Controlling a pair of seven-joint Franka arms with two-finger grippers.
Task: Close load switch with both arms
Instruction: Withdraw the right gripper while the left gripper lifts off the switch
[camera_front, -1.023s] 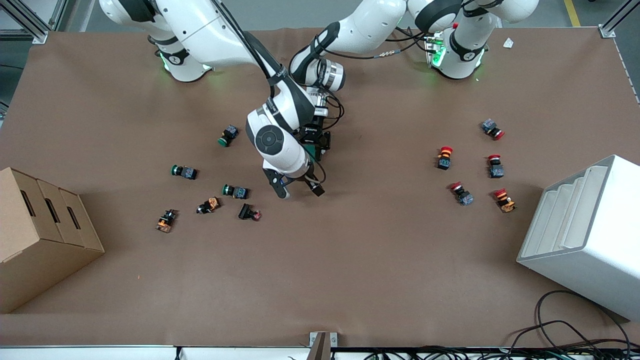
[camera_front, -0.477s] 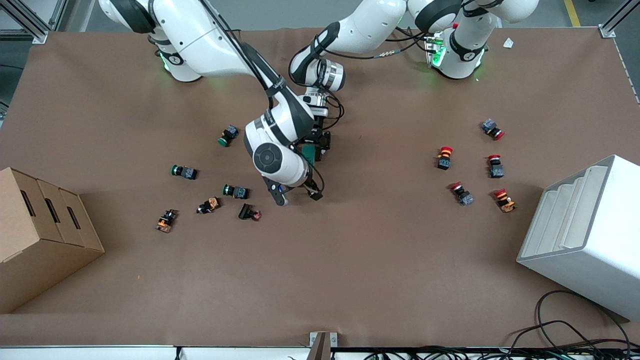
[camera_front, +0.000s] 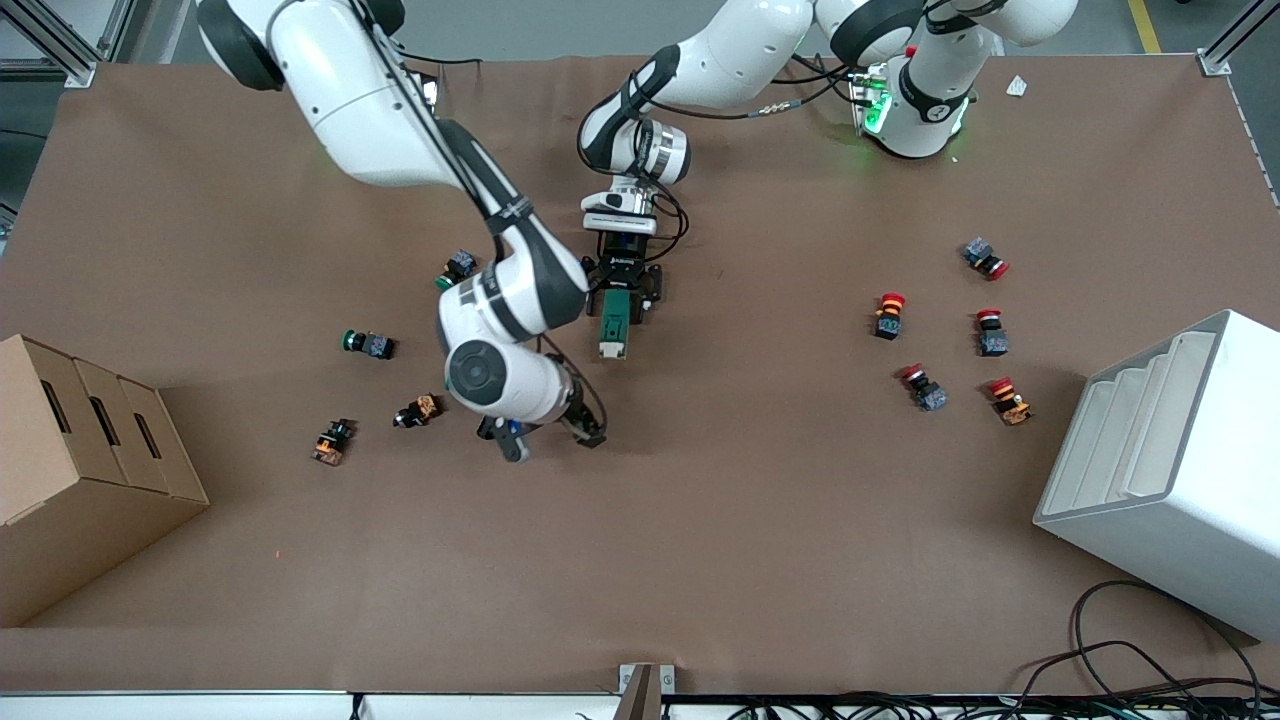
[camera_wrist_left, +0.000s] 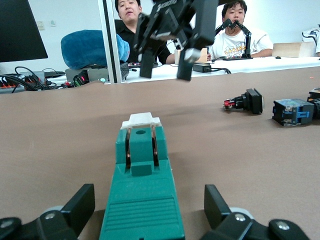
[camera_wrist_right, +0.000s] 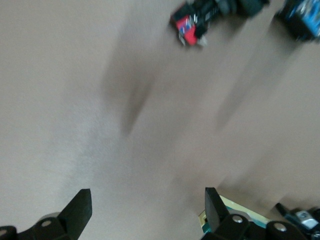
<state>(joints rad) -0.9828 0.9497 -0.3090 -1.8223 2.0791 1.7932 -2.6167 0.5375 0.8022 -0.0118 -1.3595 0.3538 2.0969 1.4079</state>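
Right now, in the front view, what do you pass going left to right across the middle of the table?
cardboard box → green-capped push button → right claw → load switch → red-capped push button → white bin

I work in a lab: aluminium framing (camera_front: 60, 45) edges my brown table (camera_front: 700, 520), with monitor (camera_wrist_left: 20, 30) and seated onlookers (camera_wrist_left: 239, 25) nearby.

The right arm's black two-finger gripper (camera_front: 552, 436), jaws spread and empty, is now away from the dark green oblong load switch with its cream lever (camera_front: 612, 325), hanging over bare brown table nearer the front camera, above the small black push button with a red end (camera_wrist_right: 192, 22). The switch, earlier hidden under that arm's wrist, now shows fully.
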